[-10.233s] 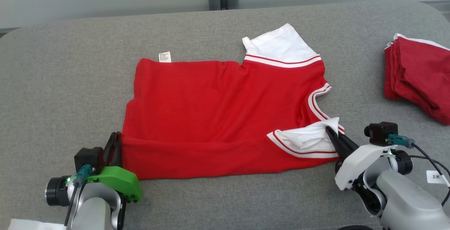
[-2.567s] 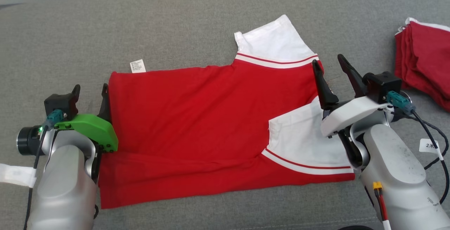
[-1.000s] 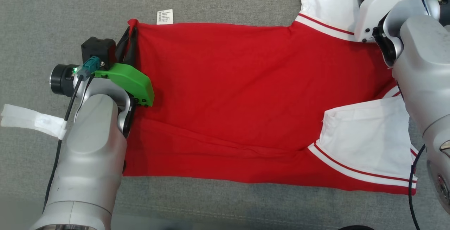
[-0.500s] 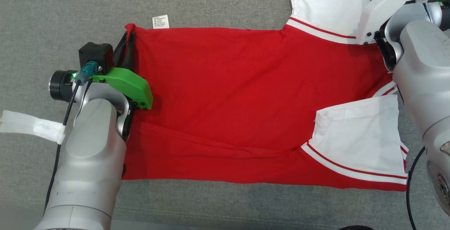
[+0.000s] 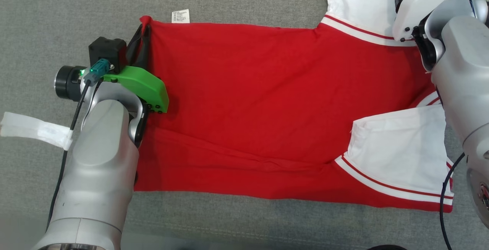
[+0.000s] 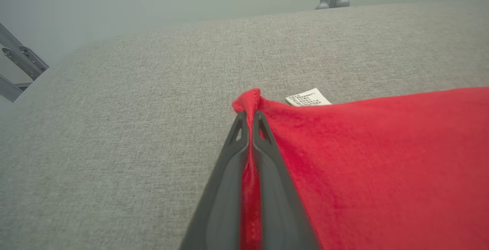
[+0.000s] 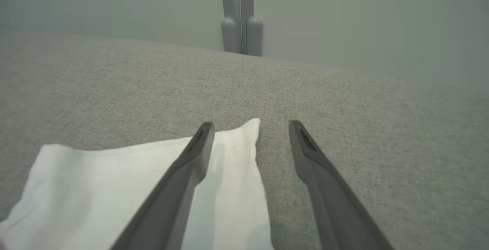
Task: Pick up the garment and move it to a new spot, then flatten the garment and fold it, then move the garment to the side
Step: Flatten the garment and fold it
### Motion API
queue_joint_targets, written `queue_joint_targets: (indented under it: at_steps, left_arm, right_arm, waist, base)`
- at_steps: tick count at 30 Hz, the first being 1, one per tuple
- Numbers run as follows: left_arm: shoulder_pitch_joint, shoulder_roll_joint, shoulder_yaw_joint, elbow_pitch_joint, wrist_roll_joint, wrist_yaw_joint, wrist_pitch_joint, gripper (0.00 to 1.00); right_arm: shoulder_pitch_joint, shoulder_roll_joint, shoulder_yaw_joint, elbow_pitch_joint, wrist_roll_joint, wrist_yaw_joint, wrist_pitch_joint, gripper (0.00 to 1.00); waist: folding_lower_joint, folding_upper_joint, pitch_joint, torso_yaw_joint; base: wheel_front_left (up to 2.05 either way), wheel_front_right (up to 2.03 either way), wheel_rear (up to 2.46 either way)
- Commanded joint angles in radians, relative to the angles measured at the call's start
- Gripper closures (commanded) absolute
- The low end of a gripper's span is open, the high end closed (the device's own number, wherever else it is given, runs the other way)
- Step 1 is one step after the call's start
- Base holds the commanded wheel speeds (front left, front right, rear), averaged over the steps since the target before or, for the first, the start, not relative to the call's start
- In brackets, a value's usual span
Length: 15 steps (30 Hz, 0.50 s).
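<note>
Fingers (image 6: 267,158) of the left gripper (image 6: 248,115) are clamped on red cloth. On the grey cushion (image 5: 57,5) the garment (image 5: 267,89) lies spread flat, its near long edge seemingly folded in already. Its far white sleeve (image 5: 359,5) lies ungrasped under the right gripper (image 7: 251,124), whose fingers are spread wide. The pinched hem corner sits beside the small label (image 5: 180,16). The far fold, further folding and the move aside seem left.

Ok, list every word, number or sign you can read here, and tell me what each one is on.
White label sticking out at the far edge of the red garment: several rows of tiny print, too small and blurred to read in the head view or the left wrist view.
No other writing, brand, number or sign can be read.
</note>
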State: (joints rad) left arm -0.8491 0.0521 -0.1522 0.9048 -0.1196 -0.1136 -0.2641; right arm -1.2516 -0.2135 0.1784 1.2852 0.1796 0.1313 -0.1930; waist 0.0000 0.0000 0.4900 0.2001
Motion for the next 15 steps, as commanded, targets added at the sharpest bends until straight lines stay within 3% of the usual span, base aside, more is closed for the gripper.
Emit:
queue_joint_targets:
  at_steps: [1, 2, 3, 4, 5, 6, 7, 9, 15]
  left_arm:
    - [-0.014, 0.001, -0.003, -0.005, -0.003, 0.0, 0.0, 1.0]
    - [-0.017, 0.001, -0.006, -0.005, -0.005, -0.001, 0.0, 1.0]
    - [-0.021, 0.001, -0.008, -0.007, -0.007, -0.001, 0.0, 1.0]
    - [-0.023, 0.001, -0.011, -0.008, -0.009, -0.002, 0.0, 1.0]
    - [-0.025, 0.001, -0.013, -0.008, -0.011, -0.002, 0.0, 1.0]
    - [-0.027, 0.001, -0.015, -0.009, -0.013, -0.002, 0.0, 1.0]
    - [-0.027, 0.001, -0.018, -0.01, -0.016, -0.003, 0.0, 1.0]
    - [-0.028, 0.0, -0.024, -0.011, -0.025, -0.003, 0.0, 1.0]
    - [-0.005, 0.001, -0.016, -0.004, -0.025, 0.009, 0.0, 1.0]
  right_arm:
    - [-0.01, -0.004, -0.01, 0.004, -0.008, -0.001, 0.016, 0.0]
    - [-0.012, -0.006, -0.015, 0.004, -0.009, -0.001, 0.022, 0.04]
    - [-0.014, -0.009, -0.02, 0.004, -0.011, -0.001, 0.03, 0.15]
    - [-0.015, -0.011, -0.027, 0.005, -0.013, -0.001, 0.036, 0.18]
    - [-0.015, -0.012, -0.032, 0.005, -0.017, -0.001, 0.045, 0.32]
    - [-0.015, -0.013, -0.039, 0.005, -0.019, -0.001, 0.052, 0.55]
    - [-0.014, -0.015, -0.047, 0.005, -0.02, -0.001, 0.056, 0.63]
    - [-0.014, -0.012, -0.053, 0.006, -0.03, -0.001, 0.062, 1.0]
    - [-0.015, 0.016, -0.065, 0.001, -0.029, -0.001, -0.002, 1.0]
  waist:
    - [0.0, 0.0, 0.008, 0.008]
    - [0.0, 0.0, 0.011, 0.011]
    - [0.0, 0.0, 0.014, 0.013]
    - [0.0, 0.0, 0.016, 0.016]
    - [0.0, 0.0, 0.019, 0.018]
    - [0.0, 0.0, 0.021, 0.019]
    - [0.0, 0.0, 0.023, 0.02]
    - [0.0, 0.0, 0.025, 0.02]
    - [0.0, 0.0, 0.003, -0.001]
  base:
    - [0.0, 0.0, 0.0]
    - [0.0, 0.0, 0.0]
    - [0.0, 0.0, 0.0]
    - [0.0, 0.0, 0.0]
    - [0.0, 0.0, 0.0]
    - [0.0, 0.0, 0.0]
    - [0.0, 0.0, 0.0]
    - [0.0, 0.0, 0.0]
    - [0.0, 0.0, 0.0]
